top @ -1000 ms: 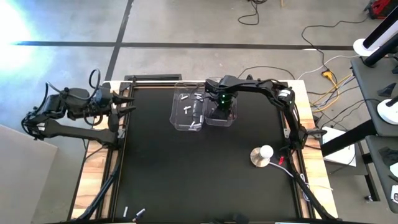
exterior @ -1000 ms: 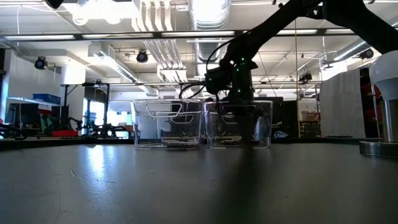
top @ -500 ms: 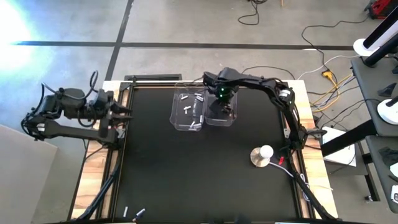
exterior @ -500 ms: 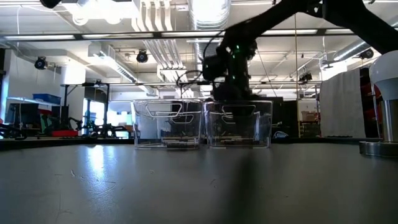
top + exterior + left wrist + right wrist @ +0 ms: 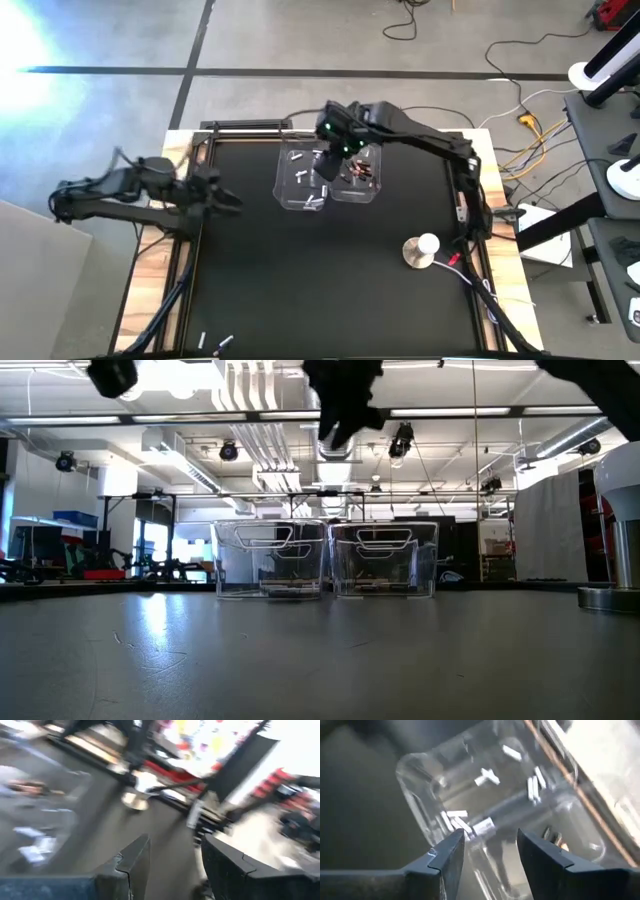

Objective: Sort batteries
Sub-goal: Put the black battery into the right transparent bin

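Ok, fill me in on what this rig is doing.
It's sorting batteries into two clear bins. The right tool hangs open and empty above where the bins meet. The left bin holds silvery batteries; the right bin holds dark ones. The left tool waits open at the table's left edge. A few batteries lie at the near edge.

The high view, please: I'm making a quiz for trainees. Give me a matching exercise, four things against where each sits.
Things:
1. silvery-white batteries
2. dark batteries
3. round disc
4. left tool

Places:
A. near the table's right edge
B. in the right clear bin
C. over the table's left edge
D. in the left clear bin

Pairs: 1-D, 2-B, 3-A, 4-C
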Available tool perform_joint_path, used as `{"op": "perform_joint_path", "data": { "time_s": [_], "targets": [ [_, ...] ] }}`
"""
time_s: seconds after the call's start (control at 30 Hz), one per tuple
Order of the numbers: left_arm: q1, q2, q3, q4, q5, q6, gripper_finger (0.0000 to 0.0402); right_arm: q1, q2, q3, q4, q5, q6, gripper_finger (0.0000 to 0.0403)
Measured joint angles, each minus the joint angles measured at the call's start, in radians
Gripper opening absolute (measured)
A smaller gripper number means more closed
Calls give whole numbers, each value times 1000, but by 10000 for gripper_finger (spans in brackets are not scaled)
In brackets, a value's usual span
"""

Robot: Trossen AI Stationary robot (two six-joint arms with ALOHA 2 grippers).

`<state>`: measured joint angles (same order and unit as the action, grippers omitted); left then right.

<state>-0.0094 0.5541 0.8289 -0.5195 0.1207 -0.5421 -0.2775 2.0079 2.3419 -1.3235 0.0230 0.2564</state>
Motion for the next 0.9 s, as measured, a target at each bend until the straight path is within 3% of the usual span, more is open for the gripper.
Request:
{"op": "perform_joint_path", "data": {
  "time_s": [0.13,0.3,0.6,0.8,0.9],
  "targets": [
    [-83,40,-147,228,43,-75,155,87,-66,-46,20,52,1,159],
    [-268,133,-220,309,-129,-147,153,179,-89,-56,-50,57,19,136],
    [-583,365,-127,286,-369,-445,153,251,-94,-56,12,58,-40,97],
    [-726,585,-59,257,-382,-763,153,300,-128,-56,26,144,-174,76],
    [-771,709,-14,229,-339,-906,153,328,-152,-56,28,170,-198,71]
  ]
}}
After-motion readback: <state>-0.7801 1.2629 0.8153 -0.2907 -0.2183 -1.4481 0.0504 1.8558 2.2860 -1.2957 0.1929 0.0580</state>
